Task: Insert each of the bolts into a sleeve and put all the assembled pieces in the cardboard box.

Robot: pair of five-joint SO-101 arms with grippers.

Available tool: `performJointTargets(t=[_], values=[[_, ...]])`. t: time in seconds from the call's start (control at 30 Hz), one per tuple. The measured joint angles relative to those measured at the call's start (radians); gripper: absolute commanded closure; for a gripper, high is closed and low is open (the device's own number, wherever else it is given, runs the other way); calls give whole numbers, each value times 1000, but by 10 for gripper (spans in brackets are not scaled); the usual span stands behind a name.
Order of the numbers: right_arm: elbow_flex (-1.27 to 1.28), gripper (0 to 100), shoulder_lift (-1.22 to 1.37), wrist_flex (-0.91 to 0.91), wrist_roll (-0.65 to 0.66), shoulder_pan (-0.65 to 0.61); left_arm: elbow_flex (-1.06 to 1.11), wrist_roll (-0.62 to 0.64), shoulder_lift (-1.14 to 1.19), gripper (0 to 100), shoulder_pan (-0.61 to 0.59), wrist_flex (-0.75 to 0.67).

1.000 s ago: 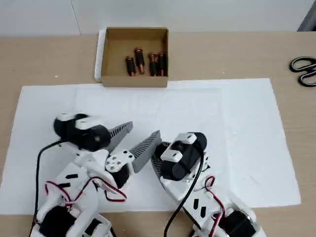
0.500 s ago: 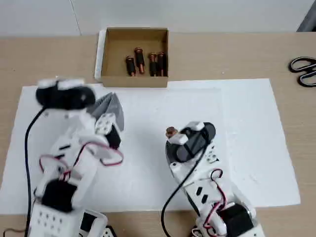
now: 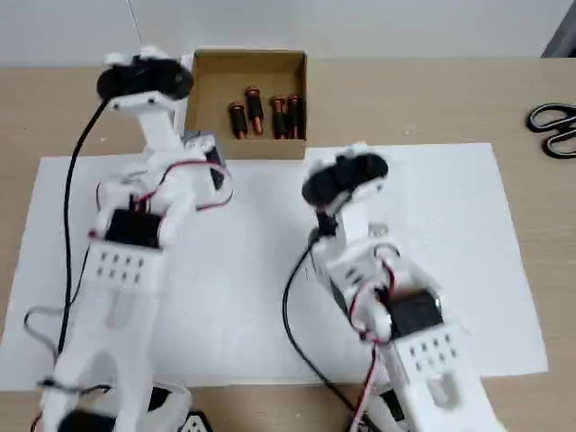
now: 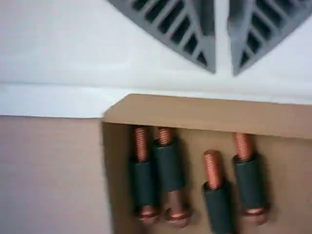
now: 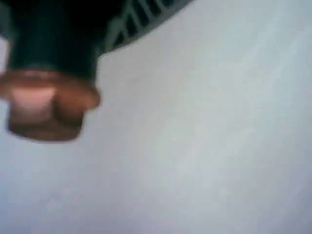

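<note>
The cardboard box (image 3: 245,148) stands at the back of the table with several assembled bolt-and-sleeve pieces (image 3: 265,115) lying in it. In the left wrist view those copper bolts in dark sleeves (image 4: 168,165) lie behind the box's near wall (image 4: 195,114). My left gripper (image 4: 223,66) hangs over the white sheet just in front of that wall, shut, with only a thin slit between its grey fingers (image 4: 195,34) and nothing held. My right gripper is shut on an assembled bolt (image 5: 46,105), dark sleeve above a copper head, over the sheet. The right arm (image 3: 346,175) stands right of the box's front.
A white paper sheet (image 3: 450,252) covers most of the table in front of the box. Black scissors (image 3: 553,126) lie at the far right edge on the bare wood. The left arm (image 3: 144,79) rises beside the box's left side.
Both arms have stretched forward from the near edge toward the box. The left gripper shut, ending at the box's front wall. The right gripper carried the assembled bolt forward.
</note>
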Motion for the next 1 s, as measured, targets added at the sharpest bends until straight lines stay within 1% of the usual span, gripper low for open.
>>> performJointTargets(t=[0.2,0.33,0.5,0.7,0.87,1.0], values=[[-212,995,304,-71,0,2,-137,0,167,994,-15,6],[-390,995,517,-100,0,5,-209,0,222,994,-15,60],[-641,995,769,-137,0,5,-229,0,232,994,-15,106],[-918,995,1040,-143,0,5,-229,0,232,994,-15,110],[-1151,995,1250,-178,0,5,-229,34,232,994,-5,143],[-1309,995,1413,-216,0,15,-229,37,232,994,-5,158]])
